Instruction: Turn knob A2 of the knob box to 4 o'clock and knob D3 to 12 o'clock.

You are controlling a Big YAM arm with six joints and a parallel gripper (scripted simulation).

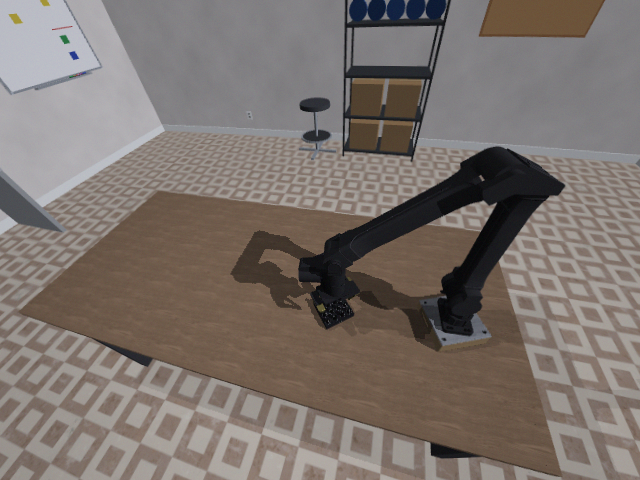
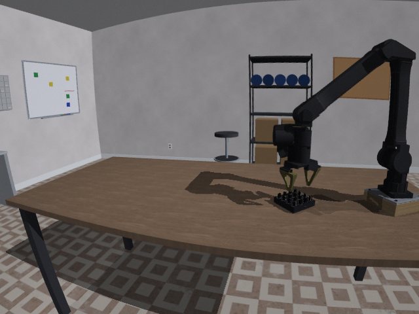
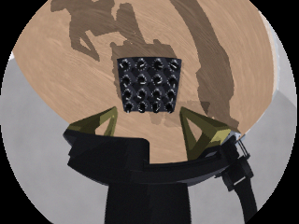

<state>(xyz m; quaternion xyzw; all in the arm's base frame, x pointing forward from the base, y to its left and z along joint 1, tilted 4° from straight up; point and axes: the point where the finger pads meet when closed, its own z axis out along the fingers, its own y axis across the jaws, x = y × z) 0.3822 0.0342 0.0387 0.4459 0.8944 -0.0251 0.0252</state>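
The box sits on the brown wood table, nearer its long front edge than its left end. A stool stands past the back edge. Wood lies wide between box and left corners. The claw is wide open above, holding nothing. Only the close view shows four rows of knobs plainly.

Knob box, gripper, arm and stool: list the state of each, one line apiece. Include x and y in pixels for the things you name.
Knob box (image 1: 334, 313) (image 2: 291, 203) (image 3: 149, 86): upright on the table, knobs on top.
Gripper (image 2: 298, 187) (image 3: 149, 110): open, nothing between its fingers.
Arm (image 1: 398, 222) (image 2: 342, 79): bent, reaching over the table, gripper end lowest.
Stool (image 1: 314, 104) (image 2: 226, 134): upright, seat unoccupied.
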